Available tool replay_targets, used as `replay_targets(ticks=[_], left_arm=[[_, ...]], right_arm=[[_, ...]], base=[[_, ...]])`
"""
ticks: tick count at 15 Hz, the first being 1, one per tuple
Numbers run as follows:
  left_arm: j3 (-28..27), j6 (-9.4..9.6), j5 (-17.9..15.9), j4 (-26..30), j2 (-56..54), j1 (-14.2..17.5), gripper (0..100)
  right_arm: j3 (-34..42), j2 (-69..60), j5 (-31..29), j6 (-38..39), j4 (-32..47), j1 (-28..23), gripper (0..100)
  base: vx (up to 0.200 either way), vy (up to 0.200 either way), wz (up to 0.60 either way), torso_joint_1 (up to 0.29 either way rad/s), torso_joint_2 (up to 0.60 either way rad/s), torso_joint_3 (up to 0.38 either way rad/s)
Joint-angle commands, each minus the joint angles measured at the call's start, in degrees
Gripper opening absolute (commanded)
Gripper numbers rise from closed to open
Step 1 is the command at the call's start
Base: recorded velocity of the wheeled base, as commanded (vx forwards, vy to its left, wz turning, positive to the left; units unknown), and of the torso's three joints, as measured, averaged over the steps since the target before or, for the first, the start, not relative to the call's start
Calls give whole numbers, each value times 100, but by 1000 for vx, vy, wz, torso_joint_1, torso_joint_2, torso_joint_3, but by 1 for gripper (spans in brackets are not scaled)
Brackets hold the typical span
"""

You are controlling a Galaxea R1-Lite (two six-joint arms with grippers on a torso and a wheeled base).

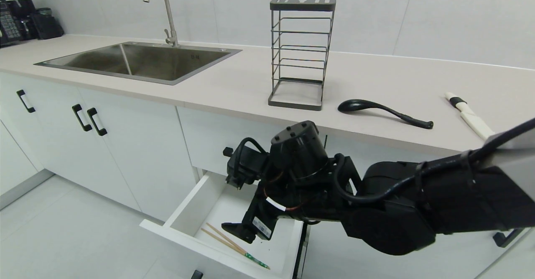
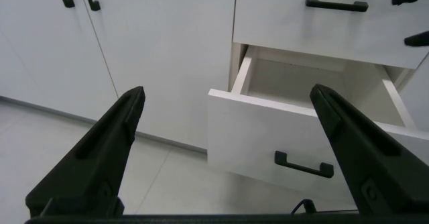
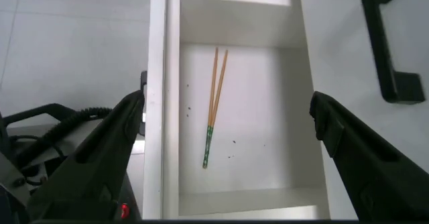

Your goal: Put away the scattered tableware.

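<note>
**Drawer** [image 1: 184, 208]: pulled open under the tabletop [image 1: 234, 82], near centre, and holding the chopsticks.

**Chopsticks** [image 1: 234, 245]: one pair, lying flat on the drawer floor with the green tips toward the drawer's right side wall. They are lying side by side and nothing is gripping them.

**Right end effector** [image 3: 226, 103]: hanging over the open drawer, directly above the chopsticks. It is released, with the fingers spread wide and nothing between them.

**Left end effector** [image 2: 228, 93]: sitting low in front of the cabinets and facing the drawer front from outside. It is likewise released and empty.

**Ladle** [image 1: 384, 111]: black, lying on the tabletop right of the rack, with the bowl to the left and the handle running right.

**Knife** [image 1: 468, 116]: pale handle, lying on the tabletop at the far right, well apart from the ladle.

**Rack** [image 1: 301, 6]: wire frame with a slotted top, standing upright on the tabletop at centre.

**Sink** [image 1: 138, 59]: set into the tabletop at far left.

**Step in hand**: the chopsticks appear to be stowed, so this looks like the gap between items. The ladle and knife are waiting on the tabletop.

**Next move, as judged**: the right arm is needing to rise clear of the drawer walls before swinging right. It would then come down on the ladle's thin handle with a low pinch across its width, since the handle is lying almost flat on the tabletop. The drawer is best left open for the return.
</note>
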Motion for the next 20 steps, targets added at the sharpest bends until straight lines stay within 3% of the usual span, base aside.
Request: replay_targets(ticks=[1,3,11,15,20], left_arm=[[0,-4,1,-1,7,0,100],[0,-4,1,-1,7,0,100],[0,-4,1,-1,7,0,100],[0,-4,1,-1,7,9,100],[0,-4,1,-1,7,9,100]], right_arm=[[397,-321,4,98,-353,0,100],[959,-646,4,528,-907,0,100],[2146,-1340,-111,766,-1206,-185,100],[2611,-1349,-119,757,-1804,-273,100],[2664,-1332,-111,722,-1847,-299,100]], base=[[0,0,0,0,0,0],[0,0,0,0,0,0],[0,0,0,0,0,0],[0,0,0,0,0,0],[0,0,0,23,-91,-59]])
